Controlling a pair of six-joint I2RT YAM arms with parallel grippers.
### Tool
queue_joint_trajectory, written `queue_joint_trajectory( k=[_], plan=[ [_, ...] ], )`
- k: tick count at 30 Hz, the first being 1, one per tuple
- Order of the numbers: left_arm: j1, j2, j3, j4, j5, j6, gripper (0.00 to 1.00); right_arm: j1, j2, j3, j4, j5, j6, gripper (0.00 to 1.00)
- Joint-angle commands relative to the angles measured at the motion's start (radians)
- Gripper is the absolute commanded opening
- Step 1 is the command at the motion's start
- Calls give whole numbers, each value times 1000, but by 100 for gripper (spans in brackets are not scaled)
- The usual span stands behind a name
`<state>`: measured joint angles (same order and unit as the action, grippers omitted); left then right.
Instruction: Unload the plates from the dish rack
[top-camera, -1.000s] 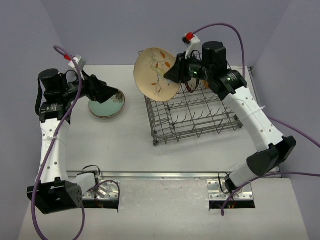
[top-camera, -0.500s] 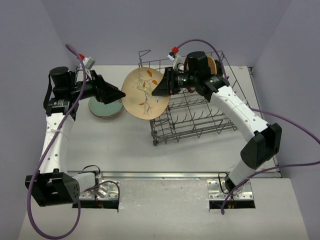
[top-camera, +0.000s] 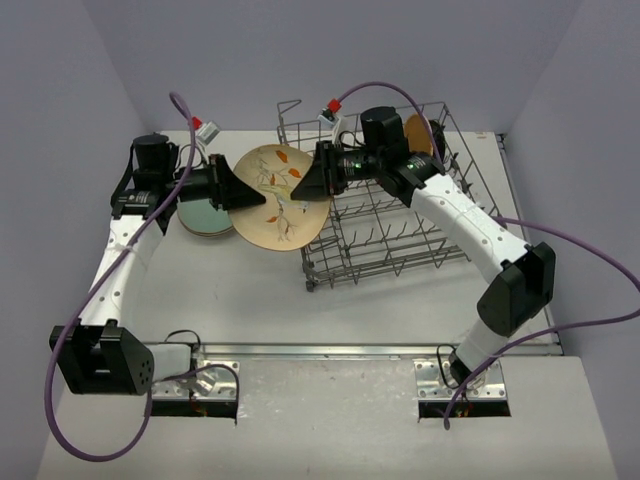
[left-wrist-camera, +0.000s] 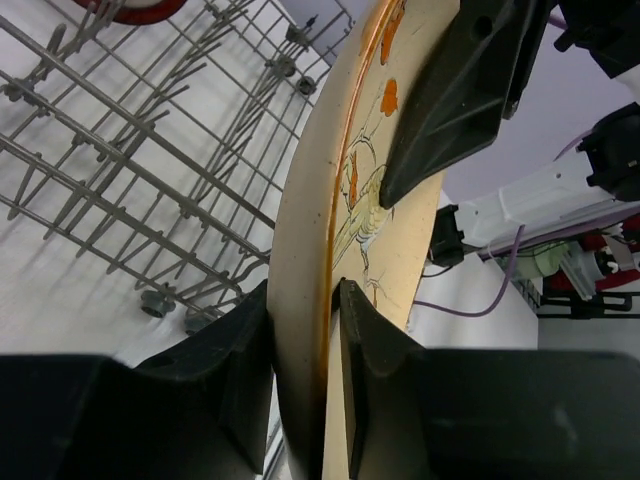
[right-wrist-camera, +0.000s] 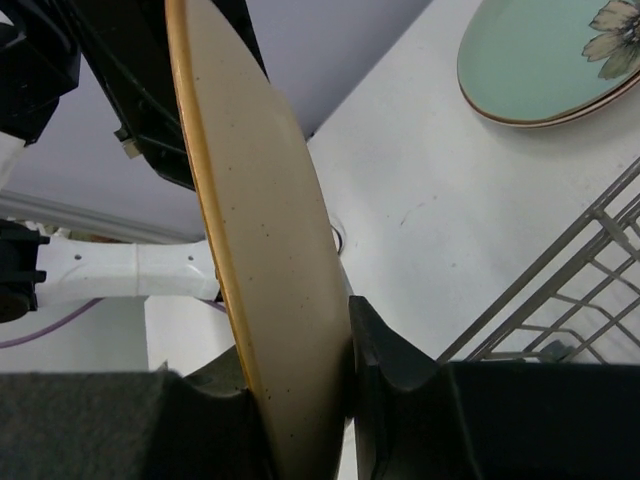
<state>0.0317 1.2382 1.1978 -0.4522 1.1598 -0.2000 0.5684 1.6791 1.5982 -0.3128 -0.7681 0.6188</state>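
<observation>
- Cream one's up: cream plate (top-camera: 280, 195), orange leaf print, is clear of the table (top-camera: 250, 290), on edge between the two pincers.
- Left pincer?
- Left pincer (left-wrist-camera: 305, 312) is clamped on the rim, one finger on each face. Its wrist view shows the rim seated in the gap, with both fingers touching.
- Right?
- Same. Right pincer (right-wrist-camera: 300, 352) is pinching the opposite rim. From its wrist view the plain back of the plate faces right, with the left arm beyond it.
- So both have it.
- Yes, both are gripping it, with the plate spanning straight from one pincer to the other.
- Rack?
- Dish rack (top-camera: 390, 215) is under and behind the right pincer. Its near-left corner is just beside the plate's lower edge.
- Anything in it?
- Orange-tan plate (top-camera: 418, 132) stands upright at the far side, behind the right pincer's arm and partly hidden.
- Unloaded ones?
- Mint green plates (top-camera: 205, 218) are stacked flat on the table below the left pincer's body, just beside the held plate. Can't tell how many are in the stack.
</observation>
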Motion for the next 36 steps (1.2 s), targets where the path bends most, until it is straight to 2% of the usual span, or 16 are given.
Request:
queue_joint_trajectory(
  k=[1,4,5,6,11,17,21,27,36],
  plan=[
    [75,-15,-30,138,51,-58,0,4,-36,45,87,39,43,36],
    [204,5,-74,246,116,-169,0,-10,-47,45,56,105,25,85],
    [242,20,-75,257,121,-181,0,-19,-51,48,46,130,25,97],
    [270,35,-70,246,117,-175,0,-27,-54,51,38,164,27,99],
    [385,172,15,84,-54,-59,0,-93,-75,68,11,225,22,99],
    [398,358,94,76,-211,-14,0,-116,-96,50,11,215,18,99],
    [405,490,132,96,-215,-28,0,-120,-106,38,9,206,13,99],
    [409,610,166,120,-222,-29,1,-125,-118,34,9,193,12,99],
    [424,704,199,166,-226,-49,4,-125,-107,26,15,172,21,99]
  ],
)
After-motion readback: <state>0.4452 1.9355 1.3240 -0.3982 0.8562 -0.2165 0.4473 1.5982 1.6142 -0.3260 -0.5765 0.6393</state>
